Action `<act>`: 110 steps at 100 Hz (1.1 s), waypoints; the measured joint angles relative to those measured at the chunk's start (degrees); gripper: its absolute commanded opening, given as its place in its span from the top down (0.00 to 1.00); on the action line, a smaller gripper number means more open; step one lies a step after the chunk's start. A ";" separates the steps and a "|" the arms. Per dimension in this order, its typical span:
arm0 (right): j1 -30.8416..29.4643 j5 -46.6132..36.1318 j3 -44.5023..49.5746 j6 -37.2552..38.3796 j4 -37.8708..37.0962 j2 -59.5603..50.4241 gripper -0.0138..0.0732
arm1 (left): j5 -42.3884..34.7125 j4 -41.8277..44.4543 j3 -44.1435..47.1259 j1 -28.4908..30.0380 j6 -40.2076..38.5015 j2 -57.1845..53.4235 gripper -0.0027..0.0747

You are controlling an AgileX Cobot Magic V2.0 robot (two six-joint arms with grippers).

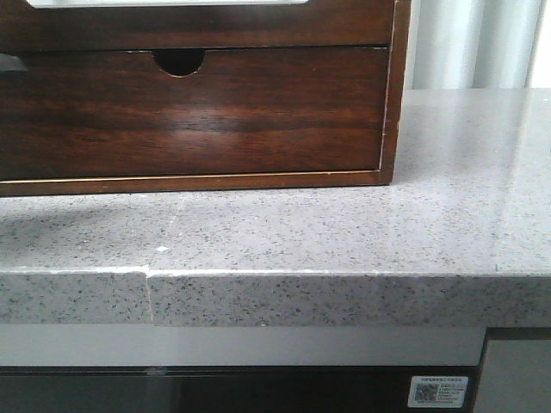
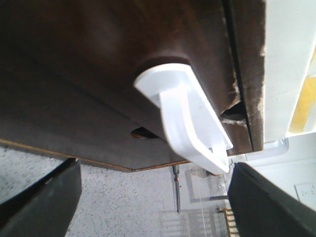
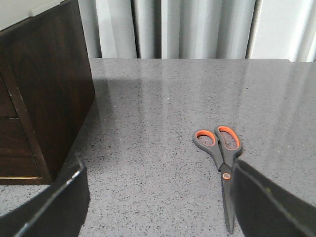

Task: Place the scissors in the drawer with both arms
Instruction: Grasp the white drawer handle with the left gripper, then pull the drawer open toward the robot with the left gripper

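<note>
Closed, the grey scissors (image 3: 222, 170) (orange-lined handle loops) lie flat on speckled counter (image 3: 163, 123), both grippers' fingers spread.

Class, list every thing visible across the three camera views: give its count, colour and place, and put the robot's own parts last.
Wooden cabinet: one, dark brown, standing on the countertop.
Drawer with half-round notch: one, dark brown, lower in the cabinet, shut.
Drawer with white handle: one, dark brown, above the notched one.
Scissors: one pair, grey with orange-lined handles, lying flat and closed on the countertop, apart from the cabinet.
Countertop: one, speckled grey.
Curtain: grey-white, behind the countertop.
Left gripper: black fingers, open, close to the white handle.
Right gripper: black fingers, open, above the countertop near the scissors.
</note>
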 measured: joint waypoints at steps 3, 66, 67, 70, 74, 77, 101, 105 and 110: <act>0.00 0.00 0.00 0.00 0.00 0.00 0.23 | 0.56 0.00 -0.60 0.00 0.38 0.59 0.24; 0.00 -0.05 0.00 0.00 0.00 0.00 0.23 | 5.81 -0.08 -7.78 0.00 1.32 9.17 0.59; 0.00 -0.05 0.00 0.00 0.00 0.00 0.23 | 5.85 -0.08 -7.78 0.00 1.32 9.15 0.59; 0.00 -0.05 0.00 0.00 0.00 0.00 0.23 | 5.85 -0.08 -7.78 0.00 1.32 9.46 0.61; 0.00 -0.05 0.00 0.00 0.00 0.00 0.23 | 5.94 -0.08 -7.78 0.00 1.32 9.59 0.64; 0.00 -0.05 0.00 0.00 0.00 0.00 0.23 | 5.94 -0.08 -7.78 0.00 1.32 9.86 0.66; 0.00 -0.05 0.00 0.00 0.00 0.00 0.23 | 6.74 -0.73 -7.89 0.00 0.90 10.22 0.81; 0.00 -0.05 0.00 0.00 0.00 0.00 0.23 | 6.96 -0.82 -7.89 0.00 0.79 10.36 0.84; 0.00 -0.05 0.00 0.00 0.00 0.00 0.23 | 7.20 -1.14 -7.89 0.00 0.63 10.49 0.87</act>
